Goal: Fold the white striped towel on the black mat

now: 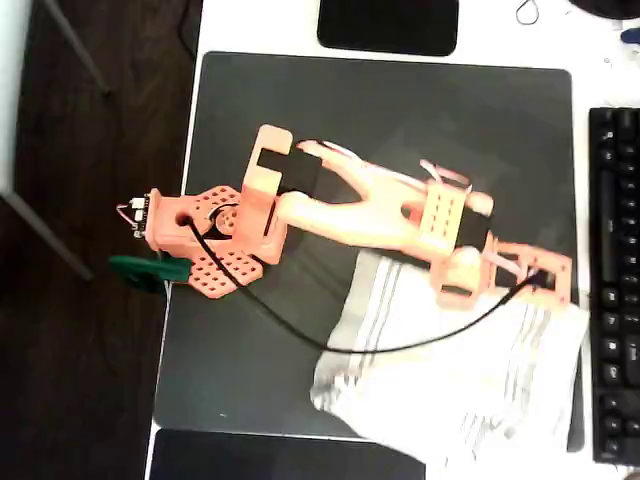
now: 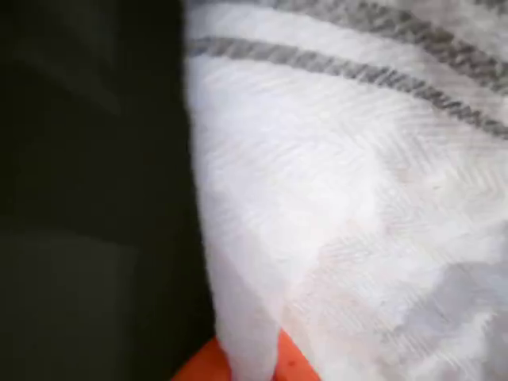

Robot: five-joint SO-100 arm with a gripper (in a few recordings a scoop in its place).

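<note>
The white striped towel point(image 1: 450, 370) lies rumpled on the lower right part of the black mat point(image 1: 380, 120), and its lower edge hangs past the mat's front edge. My orange arm reaches right across the mat, with the gripper point(image 1: 548, 280) at the towel's upper right edge. In the wrist view the towel point(image 2: 341, 222) is very close, its grey stripes at the top. A fold of it runs down over an orange finger point(image 2: 198, 369) at the bottom, so the gripper looks shut on the cloth. The dark mat point(image 2: 87, 198) shows on the left.
A black keyboard point(image 1: 612, 280) lies just right of the mat. One glossy black pad point(image 1: 388, 25) sits above the mat and another point(image 1: 280, 458) below it. A black cable point(image 1: 330, 345) sags across the towel. A green clamp point(image 1: 150, 268) holds the arm's base at the table's left edge.
</note>
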